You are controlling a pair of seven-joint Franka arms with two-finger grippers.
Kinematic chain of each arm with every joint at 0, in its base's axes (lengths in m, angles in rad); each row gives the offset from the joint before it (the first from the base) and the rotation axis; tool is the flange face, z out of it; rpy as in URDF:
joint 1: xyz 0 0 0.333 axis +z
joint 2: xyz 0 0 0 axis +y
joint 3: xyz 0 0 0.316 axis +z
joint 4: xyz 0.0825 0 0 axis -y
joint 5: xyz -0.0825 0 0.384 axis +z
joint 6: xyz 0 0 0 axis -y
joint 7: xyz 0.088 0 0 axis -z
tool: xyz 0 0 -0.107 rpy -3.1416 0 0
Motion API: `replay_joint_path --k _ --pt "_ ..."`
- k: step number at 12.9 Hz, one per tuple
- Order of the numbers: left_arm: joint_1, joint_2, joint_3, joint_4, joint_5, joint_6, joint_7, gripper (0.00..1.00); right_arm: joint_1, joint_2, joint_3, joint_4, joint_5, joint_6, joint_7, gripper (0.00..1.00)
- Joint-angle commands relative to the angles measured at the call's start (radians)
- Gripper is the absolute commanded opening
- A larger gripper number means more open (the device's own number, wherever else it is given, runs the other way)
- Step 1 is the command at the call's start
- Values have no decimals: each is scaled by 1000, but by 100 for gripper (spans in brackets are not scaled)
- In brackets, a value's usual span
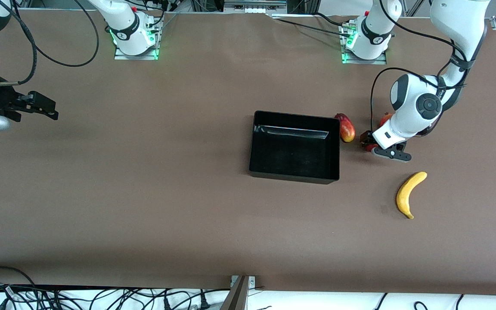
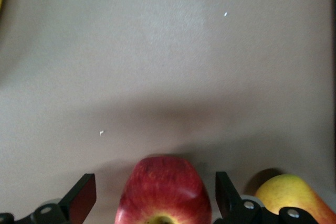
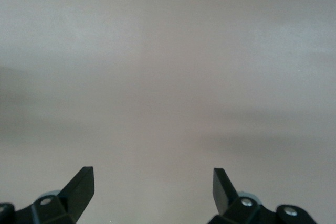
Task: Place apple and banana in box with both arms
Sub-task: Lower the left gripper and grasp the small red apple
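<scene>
The red apple point(image 2: 163, 190) with a yellowish dimple stands on the table between the open fingers of my left gripper point(image 2: 156, 195), with a gap on each side. In the front view only a red sliver of the apple point(image 1: 370, 147) shows under the left gripper point(image 1: 367, 141), beside the black box point(image 1: 294, 172) toward the left arm's end. The yellow banana point(image 1: 409, 193) lies nearer to the front camera than the apple. My right gripper point(image 1: 37, 105) hangs open over bare table at the right arm's end, nothing between its fingers point(image 3: 79, 187).
An elongated red-yellow fruit point(image 1: 346, 128) lies against the box's outer wall, close beside the apple, and shows again as the red-yellow fruit point(image 2: 294, 198). A red round fruit point(image 1: 385, 117) peeks out under the left arm. Cables trail at the table edges.
</scene>
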Motion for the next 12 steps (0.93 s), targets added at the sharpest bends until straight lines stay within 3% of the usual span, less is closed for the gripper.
replay_joint_path --k 1,2,4,5,6,9,12 --pt "13 -3 -8 -28 18 9 19 100 0 3 -2 14 -14 -12 -6 100" --pt "12 -3 -8 -31 18 8 19 94 0 4 -2 12 -14 -13 -7 100" --pt "12 -4 -9 -35 18 2 19 52 0 4 -2 8 -16 -13 -6 100" --pt "12 -6 -10 -32 18 -7 18 35 2 4 -2 11 -16 -9 -4 100" --pt "12 -15 -10 -22 18 -26 15 24 3 4 -2 9 -16 -5 -4 100" --pt "9 -78 -16 82 16 -198 16 23 2 9 -2 6 -17 -12 -7 100" --pt "0 -89 -92 373 -4 -610 -14 23 0 0 -22 11 -49 -27 -12 100"
